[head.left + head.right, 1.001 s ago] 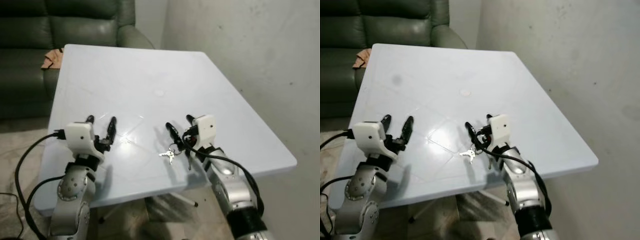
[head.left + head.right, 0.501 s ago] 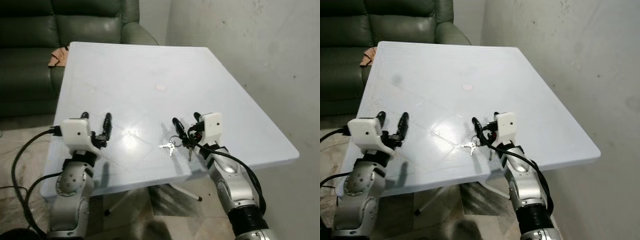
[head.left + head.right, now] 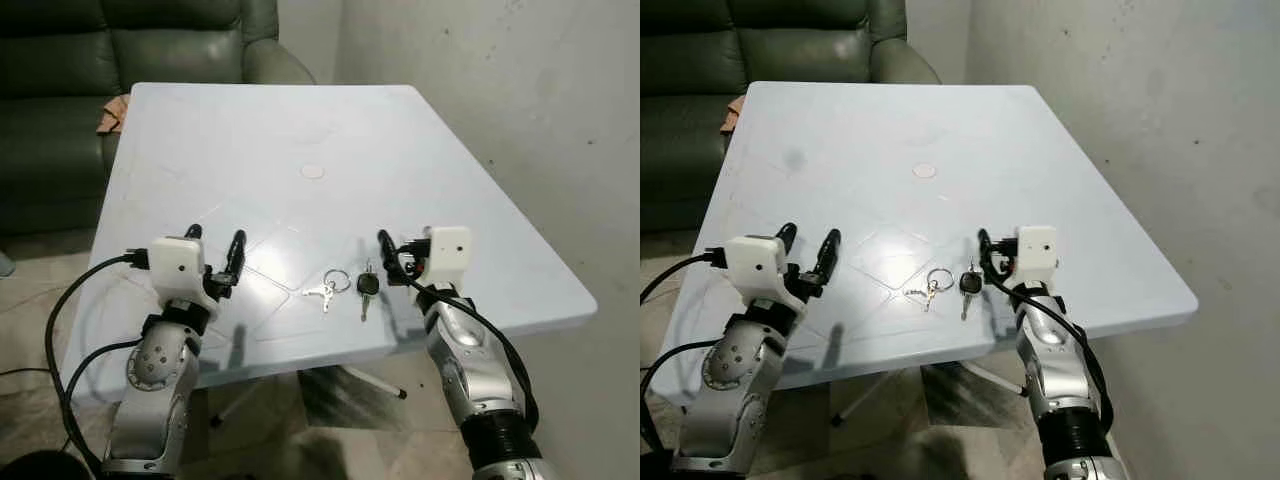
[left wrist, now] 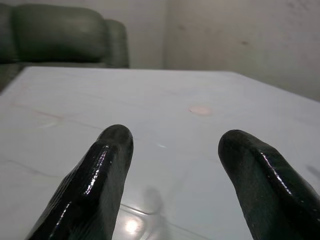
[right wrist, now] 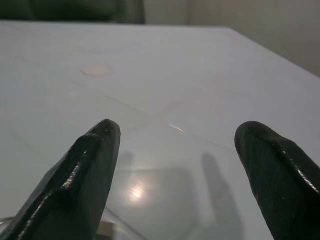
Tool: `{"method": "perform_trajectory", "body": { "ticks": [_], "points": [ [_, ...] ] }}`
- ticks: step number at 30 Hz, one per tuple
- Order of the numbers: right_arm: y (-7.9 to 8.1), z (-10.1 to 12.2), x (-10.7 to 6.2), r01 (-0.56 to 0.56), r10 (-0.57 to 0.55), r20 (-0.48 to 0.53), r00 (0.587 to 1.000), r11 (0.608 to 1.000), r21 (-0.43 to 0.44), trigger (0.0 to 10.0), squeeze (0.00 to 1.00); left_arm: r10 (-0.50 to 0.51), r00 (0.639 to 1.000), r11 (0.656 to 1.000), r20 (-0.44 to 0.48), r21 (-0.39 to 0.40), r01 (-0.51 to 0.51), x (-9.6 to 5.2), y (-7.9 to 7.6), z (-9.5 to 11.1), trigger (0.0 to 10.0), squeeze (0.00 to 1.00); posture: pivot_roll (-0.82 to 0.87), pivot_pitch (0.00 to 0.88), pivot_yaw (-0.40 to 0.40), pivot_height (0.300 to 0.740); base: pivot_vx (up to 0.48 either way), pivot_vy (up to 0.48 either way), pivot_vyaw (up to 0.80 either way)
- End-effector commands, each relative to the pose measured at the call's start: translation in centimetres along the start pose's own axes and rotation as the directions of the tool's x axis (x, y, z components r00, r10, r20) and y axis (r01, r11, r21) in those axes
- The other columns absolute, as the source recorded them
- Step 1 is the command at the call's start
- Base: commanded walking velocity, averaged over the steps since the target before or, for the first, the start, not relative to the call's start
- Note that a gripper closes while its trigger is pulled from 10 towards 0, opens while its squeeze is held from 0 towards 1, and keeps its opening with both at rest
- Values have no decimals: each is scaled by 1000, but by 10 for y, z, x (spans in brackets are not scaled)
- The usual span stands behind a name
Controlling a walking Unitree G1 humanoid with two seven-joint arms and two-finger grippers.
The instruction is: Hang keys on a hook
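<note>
A bunch of keys lies flat on the pale table (image 3: 260, 130) near its front edge: a metal ring (image 3: 337, 279), small silver keys (image 3: 320, 294) and a black-headed key (image 3: 366, 286). My right gripper (image 3: 397, 255) is open just to the right of the black-headed key, low over the table and holding nothing. The right wrist view shows its fingers (image 5: 95, 170) spread wide over bare tabletop. My left gripper (image 3: 215, 242) is open at the front left, well apart from the keys, its fingers (image 4: 102, 175) empty.
A dark green sofa (image 3: 60, 60) stands behind the table, with a brownish cloth (image 3: 112, 112) at the table's far left corner. A grey wall (image 3: 520, 90) runs along the right side. A small round mark (image 3: 313, 171) is at mid-table. Table legs show beneath.
My right gripper, which was over the keys, has drawn off to the right. The keys now lie free and spread out on the table. The camera has shifted slightly.
</note>
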State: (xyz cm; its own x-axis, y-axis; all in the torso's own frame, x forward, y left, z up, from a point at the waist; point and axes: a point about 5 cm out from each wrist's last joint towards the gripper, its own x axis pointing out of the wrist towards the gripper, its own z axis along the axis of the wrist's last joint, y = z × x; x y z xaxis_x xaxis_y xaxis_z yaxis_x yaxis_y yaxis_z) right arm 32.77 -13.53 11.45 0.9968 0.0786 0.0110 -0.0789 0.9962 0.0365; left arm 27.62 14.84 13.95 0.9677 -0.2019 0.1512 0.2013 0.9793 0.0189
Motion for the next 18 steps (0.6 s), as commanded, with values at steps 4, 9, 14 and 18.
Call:
{"method": "perform_trajectory", "body": {
  "ticks": [4,9,14,18],
  "points": [
    [-8,1,-4,39,-39,4,999,998,-56,10000,0,-128,991,992,-42,-6,128,-9,-27,-9,10000,0,-82,123,-39,740,0,0,0],
    [-3,-1,-7,-21,21,6,1000,998,-55,10000,0,-188,981,982,-46,-20,187,-10,-44,-10,10000,0,-93,130,-18,740,0,0,0],
    [2,-1,-7,-50,50,9,999,997,-61,10000,0,-200,979,980,-46,-22,199,-8,-43,-9,10000,0,-106,129,4,740,0,0,0],
    [8,-1,-10,-106,106,-5,994,992,-64,10000,0,-221,973,975,-62,-18,221,-5,-42,-10,10000,0,-119,129,22,740,0,0,0]
  ]
}}
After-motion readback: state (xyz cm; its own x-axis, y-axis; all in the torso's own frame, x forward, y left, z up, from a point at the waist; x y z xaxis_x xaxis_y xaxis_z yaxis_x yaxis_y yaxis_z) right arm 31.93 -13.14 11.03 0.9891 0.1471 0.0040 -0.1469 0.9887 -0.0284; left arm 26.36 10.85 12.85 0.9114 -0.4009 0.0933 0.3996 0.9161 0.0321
